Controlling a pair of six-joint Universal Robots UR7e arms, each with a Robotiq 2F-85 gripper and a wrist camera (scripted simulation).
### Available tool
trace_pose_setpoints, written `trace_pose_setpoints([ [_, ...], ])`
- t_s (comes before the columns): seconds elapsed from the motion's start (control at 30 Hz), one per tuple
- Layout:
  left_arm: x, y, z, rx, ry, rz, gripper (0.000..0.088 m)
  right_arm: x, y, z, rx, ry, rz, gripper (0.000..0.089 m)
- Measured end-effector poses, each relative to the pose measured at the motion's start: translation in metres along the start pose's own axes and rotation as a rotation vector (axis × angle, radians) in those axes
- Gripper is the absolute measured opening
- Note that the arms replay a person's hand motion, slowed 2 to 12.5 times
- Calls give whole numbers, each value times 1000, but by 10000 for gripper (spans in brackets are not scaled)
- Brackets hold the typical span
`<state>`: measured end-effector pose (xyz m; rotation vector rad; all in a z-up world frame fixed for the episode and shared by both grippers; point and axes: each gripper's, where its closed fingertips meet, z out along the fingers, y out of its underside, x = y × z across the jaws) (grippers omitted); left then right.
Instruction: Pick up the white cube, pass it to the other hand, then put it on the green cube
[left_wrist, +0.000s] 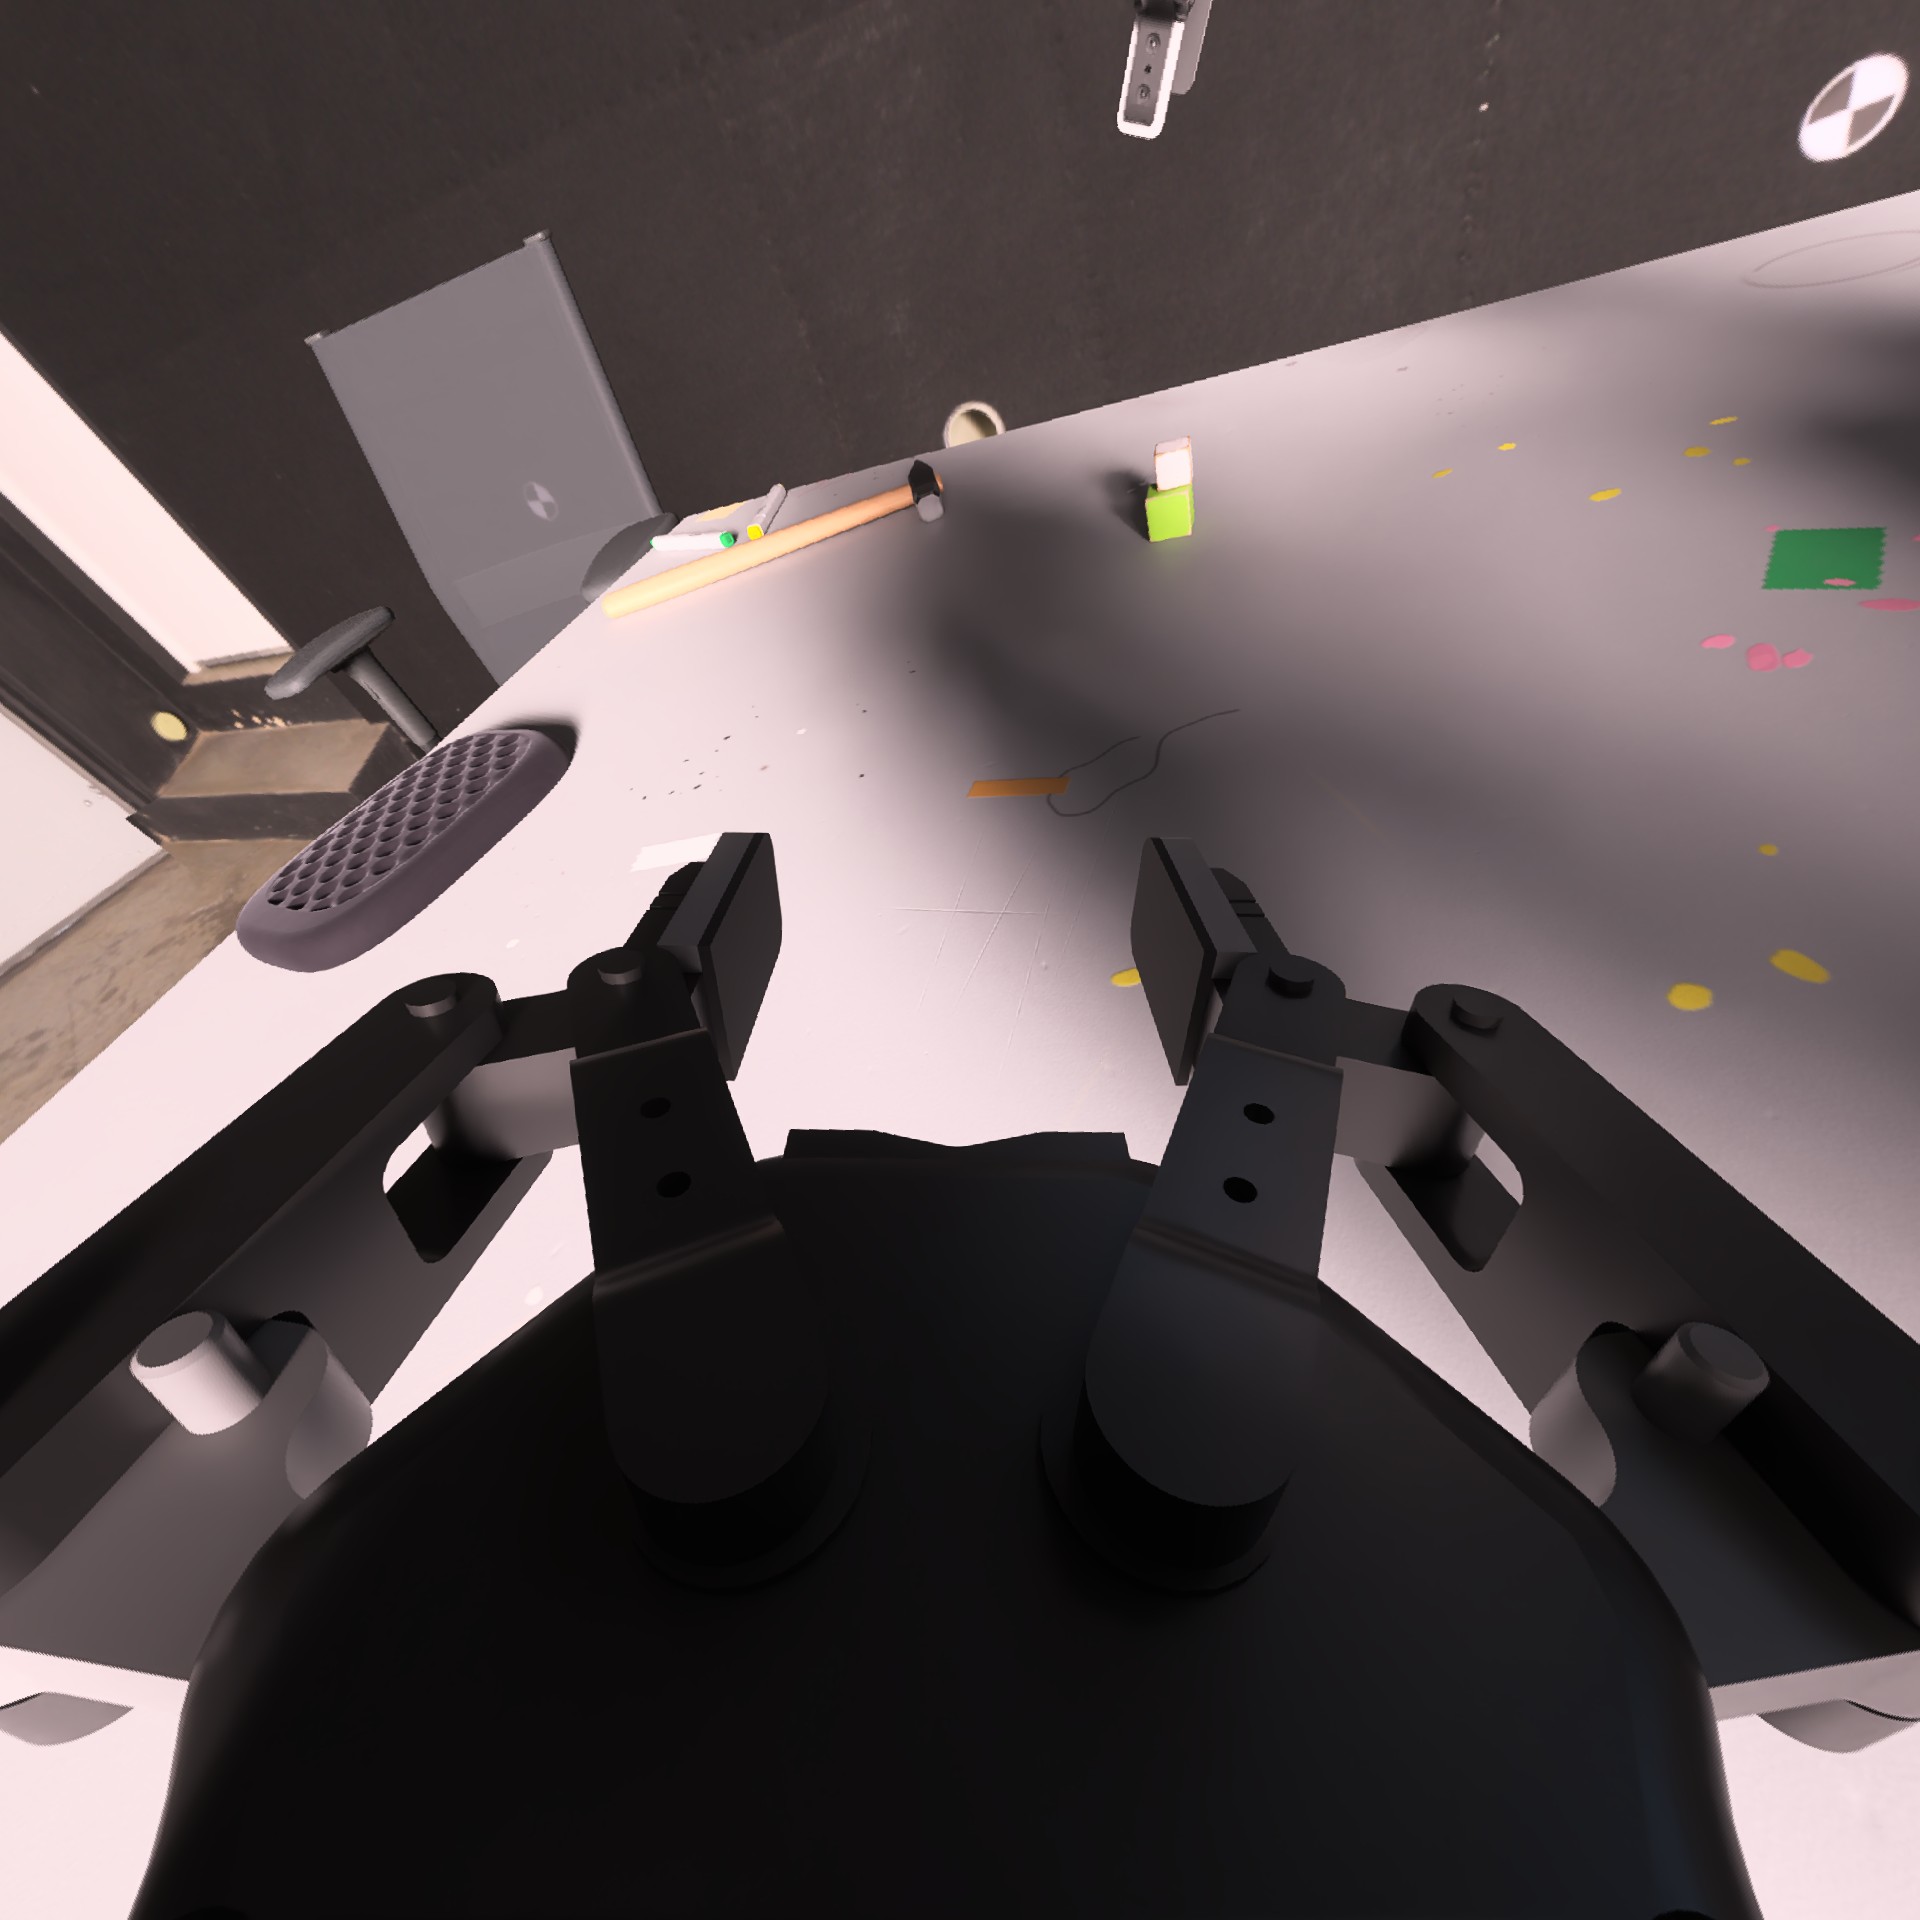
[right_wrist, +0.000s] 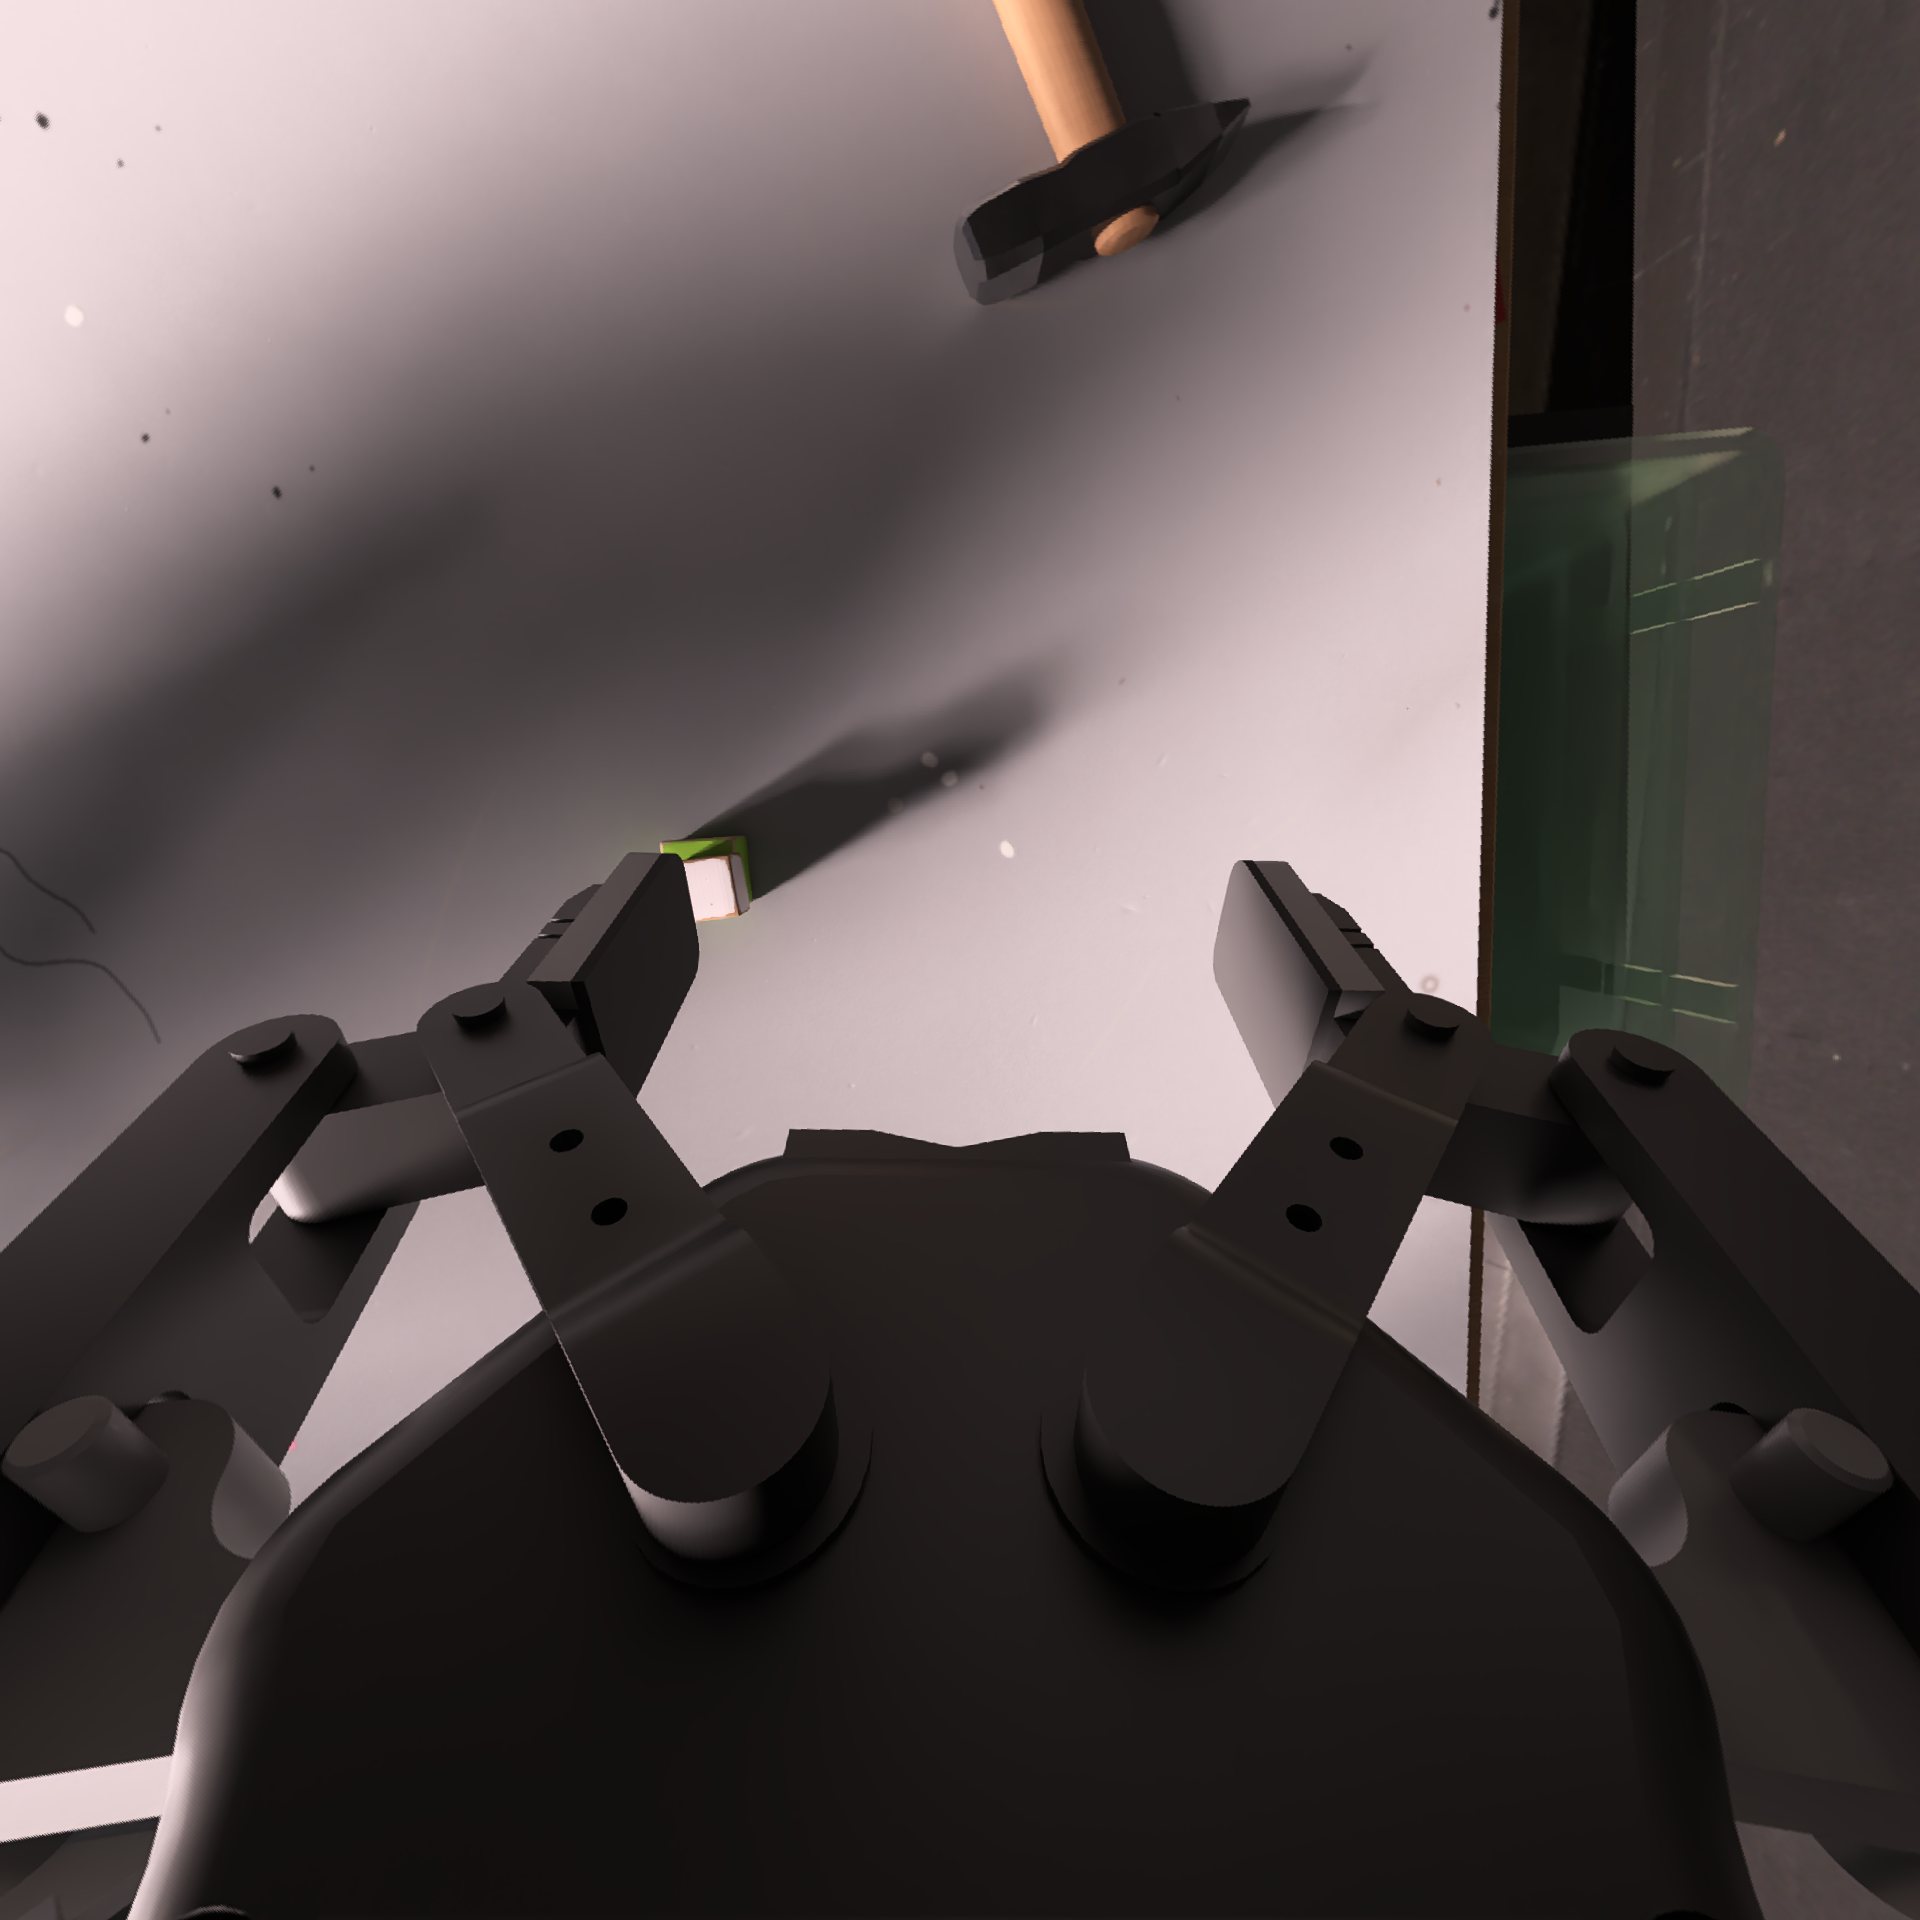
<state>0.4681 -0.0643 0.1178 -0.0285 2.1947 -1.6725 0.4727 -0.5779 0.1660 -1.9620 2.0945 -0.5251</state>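
Left wrist view, white cube atop green cube, no readable labels, both grippers spread wide, empty

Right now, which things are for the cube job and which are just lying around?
For the job:
white cube, sitting on the green one
green cube
left gripper, open
right gripper, open

Just lying about:
hammer
markers
tape roll
green patch

Green cube mostly hidden under white cube and behind right hand's finger. Hammer handle cut by top edge.
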Motion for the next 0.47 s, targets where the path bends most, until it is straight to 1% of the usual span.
trace_pose_setpoints([
  [0.23, 0, 0, 0, 1, 0, 2, 609, 12, 1, -2, -7, 1, 32, 854],
  [0.47, 0, 0, 0, -2, -1, 2, 609, 20, 3, 0, -21, -9, 64, 854],
])
